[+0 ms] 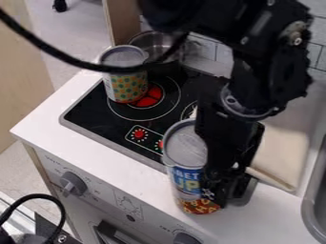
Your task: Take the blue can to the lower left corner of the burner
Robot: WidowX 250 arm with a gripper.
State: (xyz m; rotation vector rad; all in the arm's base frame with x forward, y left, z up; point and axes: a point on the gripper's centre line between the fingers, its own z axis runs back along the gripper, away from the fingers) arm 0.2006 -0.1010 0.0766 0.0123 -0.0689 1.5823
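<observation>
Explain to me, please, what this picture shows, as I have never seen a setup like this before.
This single picture comes from a fixed camera looking down at a slant on a toy kitchen. The big black machine is a robot arm, coming in from the top edge. At its lower end is the gripper, the part that grasps things.

The gripper is at the right side of the blue can in the picture, near the front of the white counter. I cannot tell from this view whether it has hold of the can.

On the black stove top, a can with a dotted label stands on a burner, with a metal pot behind it. A sink is at the right edge.
</observation>
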